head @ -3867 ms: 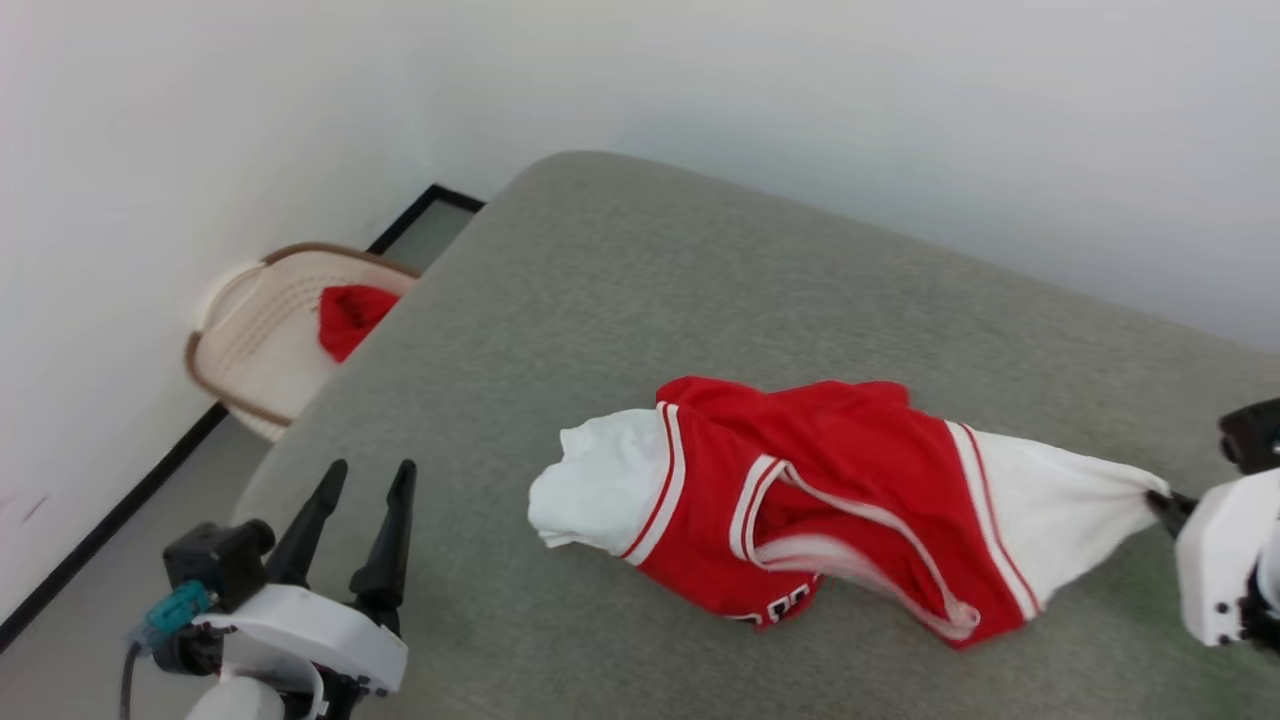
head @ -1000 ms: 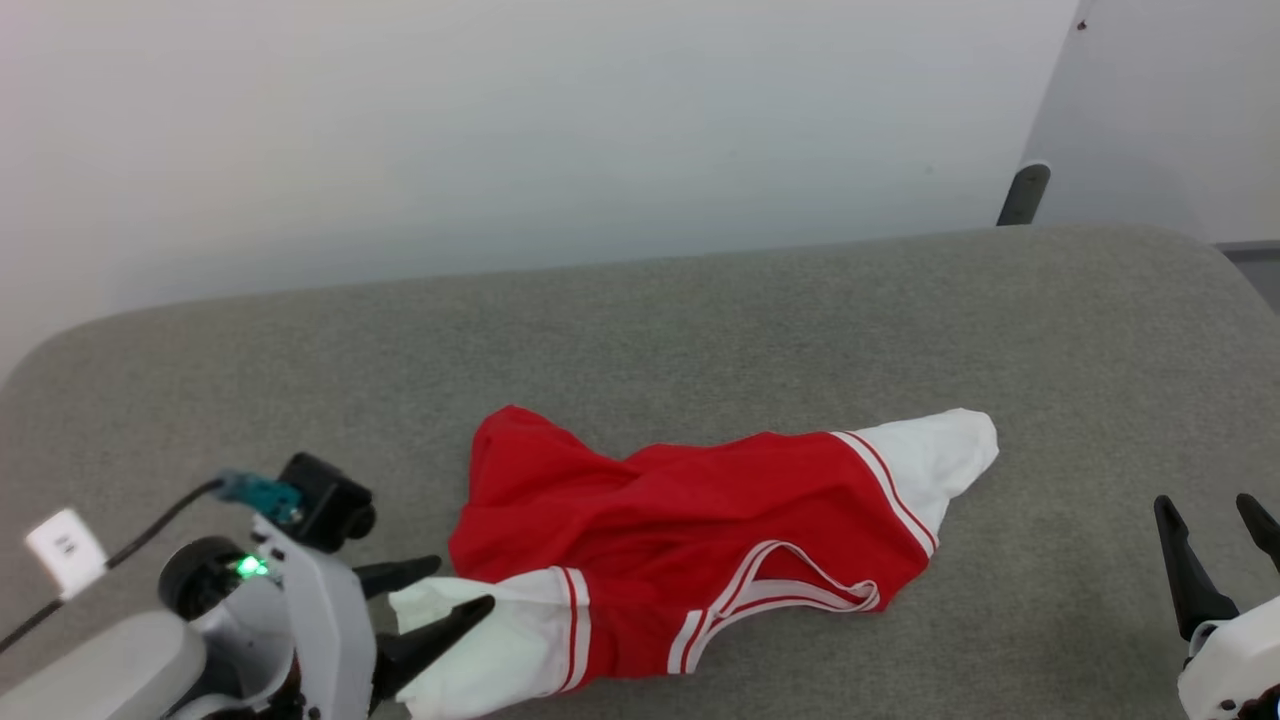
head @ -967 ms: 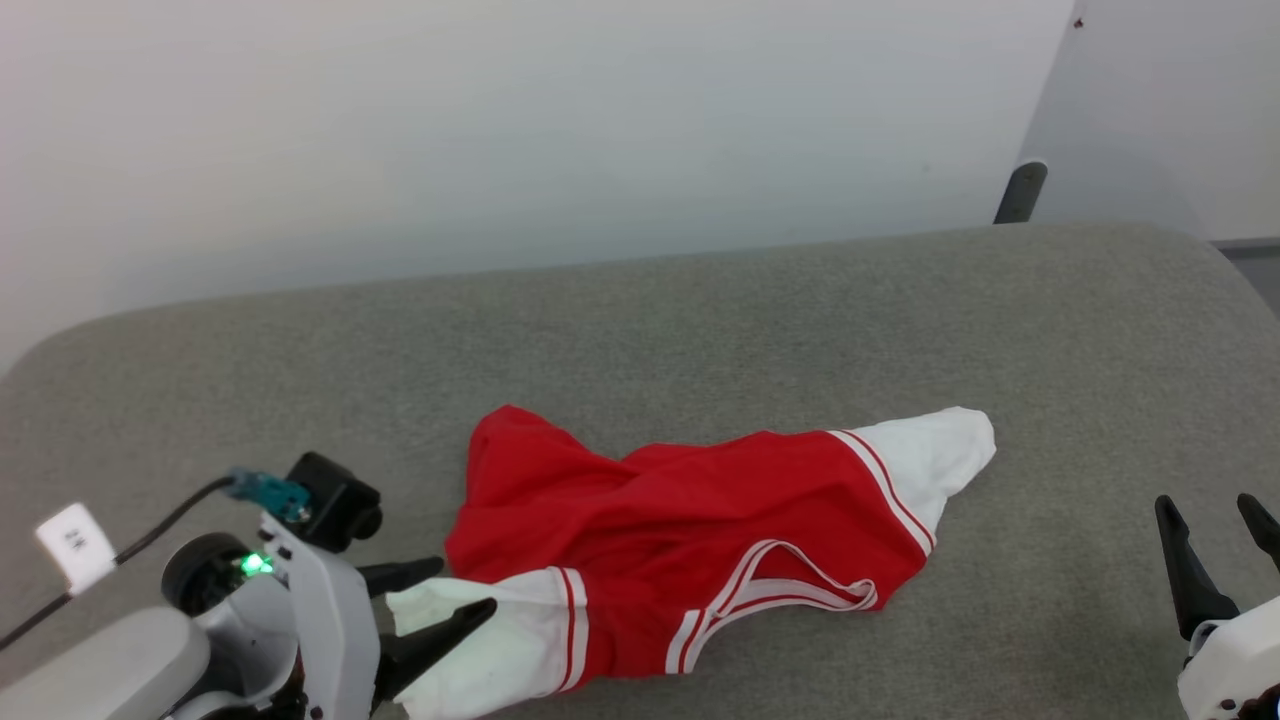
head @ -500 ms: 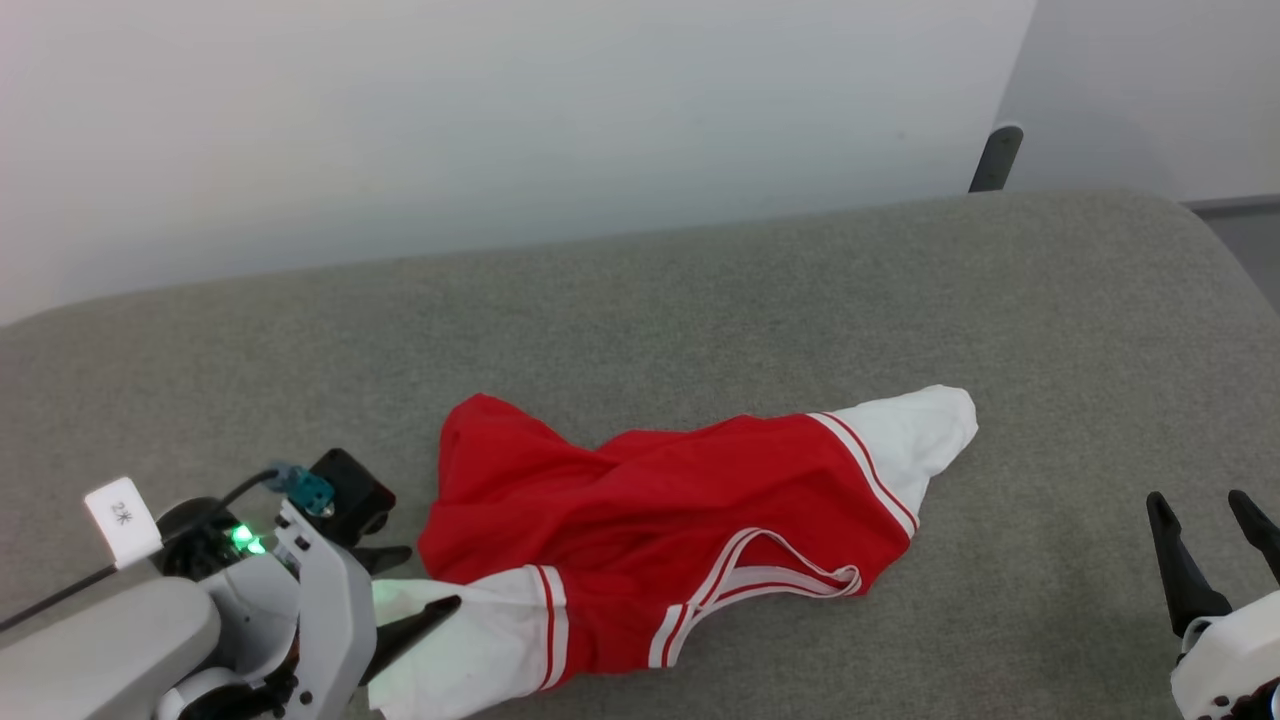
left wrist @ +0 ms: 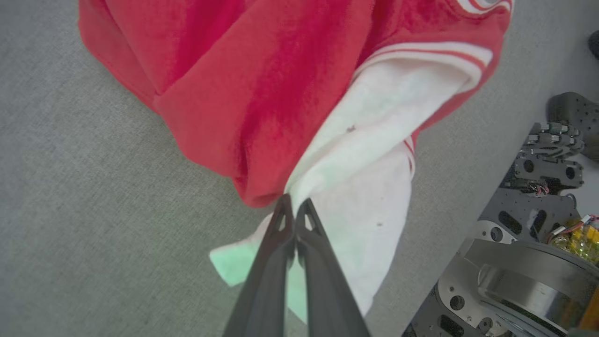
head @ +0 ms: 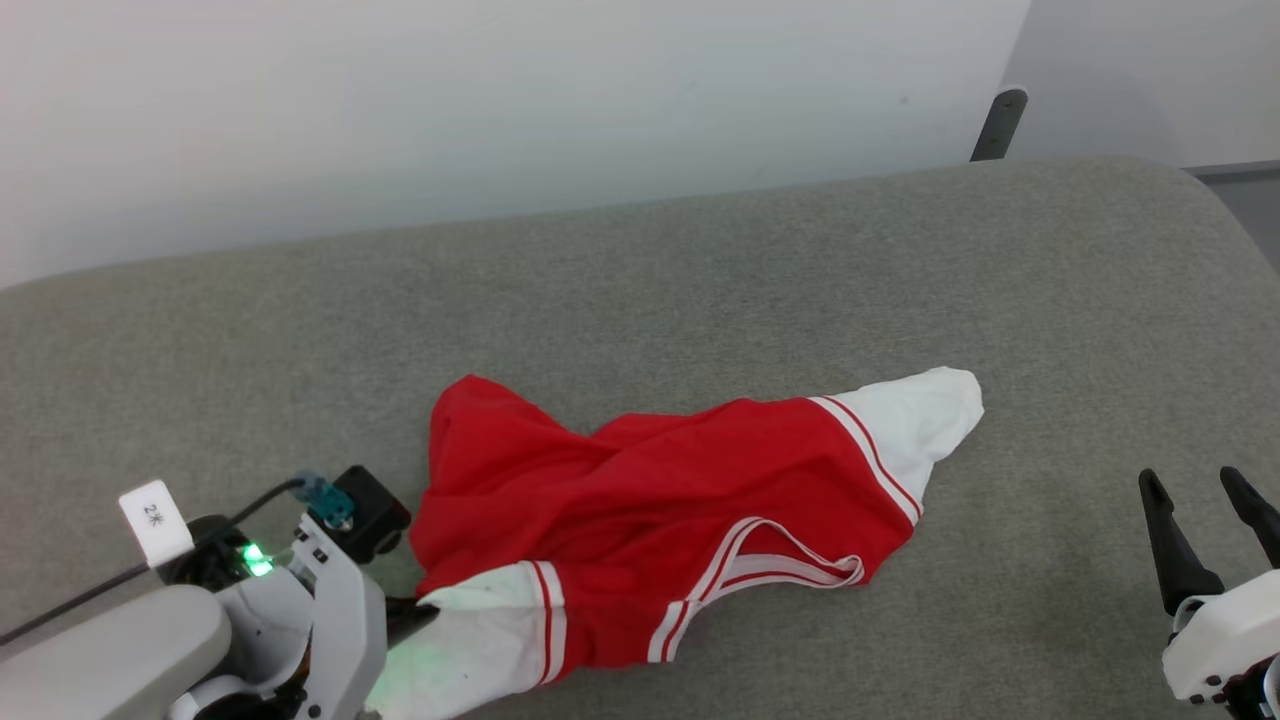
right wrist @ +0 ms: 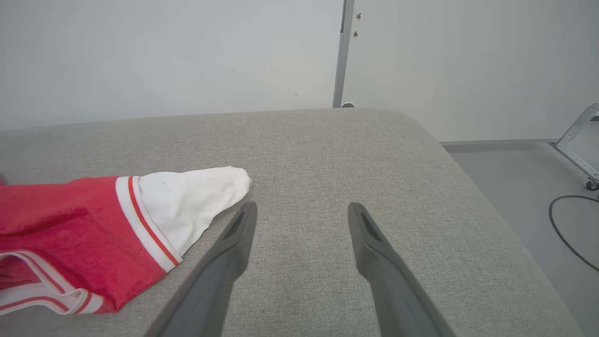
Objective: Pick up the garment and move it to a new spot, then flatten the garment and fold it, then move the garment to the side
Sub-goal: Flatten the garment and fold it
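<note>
The garment [head: 650, 510] sits in the lower middle of the head view, bunched up on the grey table [head: 700, 300], with the red body in the middle and a white sleeve at each end. Its long axis runs from the lower left of the frame up toward the right.

The left claw [head: 420, 610] is at the lower left, clenched on the near sleeve [head: 470, 640]. In the left wrist view the two fingers are pinched together right where the white cloth meets the red fold, so I'd call that a proper grab on the garment. The right claw [head: 1190, 480] is at the lower right, spread wide with nothing in it. It's off the cloth and hovering over bare table.

The bit that matters for the next move is the far sleeve [head: 930, 420]. It points toward the right claw's side, up and left of it in the head view, and just off the left finger's tip in the right wrist view. So I reckon the right arm is the one to go for that end. With both ends held I can probably lift the garment and stretch it along that axis.
</note>
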Tool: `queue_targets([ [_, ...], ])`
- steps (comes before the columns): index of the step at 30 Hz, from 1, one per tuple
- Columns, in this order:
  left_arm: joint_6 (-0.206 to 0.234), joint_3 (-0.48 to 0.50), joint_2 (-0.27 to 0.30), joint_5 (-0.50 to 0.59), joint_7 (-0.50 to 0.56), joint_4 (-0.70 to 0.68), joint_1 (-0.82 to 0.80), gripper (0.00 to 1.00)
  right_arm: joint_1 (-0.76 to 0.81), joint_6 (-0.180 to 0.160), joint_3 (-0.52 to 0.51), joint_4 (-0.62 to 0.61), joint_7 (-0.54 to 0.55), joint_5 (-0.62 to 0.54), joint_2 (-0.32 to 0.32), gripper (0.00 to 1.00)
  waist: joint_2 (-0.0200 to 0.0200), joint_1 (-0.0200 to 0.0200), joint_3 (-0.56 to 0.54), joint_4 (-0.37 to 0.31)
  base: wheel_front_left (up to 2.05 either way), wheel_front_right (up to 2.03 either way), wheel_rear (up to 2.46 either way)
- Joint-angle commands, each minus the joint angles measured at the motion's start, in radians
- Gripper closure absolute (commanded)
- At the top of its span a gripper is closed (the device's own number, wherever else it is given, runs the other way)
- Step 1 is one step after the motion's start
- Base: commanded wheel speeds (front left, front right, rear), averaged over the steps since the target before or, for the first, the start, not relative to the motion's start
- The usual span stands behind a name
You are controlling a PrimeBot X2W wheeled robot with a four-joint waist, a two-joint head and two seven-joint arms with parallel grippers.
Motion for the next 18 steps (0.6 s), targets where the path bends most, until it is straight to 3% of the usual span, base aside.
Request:
queue_targets([
  [1, -0.003, 0.001, 0.005, -0.007, 0.001, -0.006, -0.003, 1.00, -0.004, -0.001, -0.001, 0.003, -0.003, 0.005, 0.002, 0.00, 0.0000, 0.0000, 0.000, 0.003, 0.00, 0.00, 0.00],
  [10, -0.003, 0.001, 0.032, -0.030, 0.002, -0.046, -0.098, 1.00, 0.005, -0.001, -0.009, 0.000, 0.002, 0.009, 0.000, 0.00, 0.0000, 0.0000, -0.007, 0.032, 0.00, 0.00, 0.00],
  [18, -0.003, 0.001, 0.004, 0.019, -0.034, -0.024, -0.212, 1.00, -0.004, -0.001, 0.008, -0.012, 0.012, 0.016, -0.004, 0.00, 0.0000, 0.0000, 0.000, 0.045, 0.00, 0.00, 0.00],
])
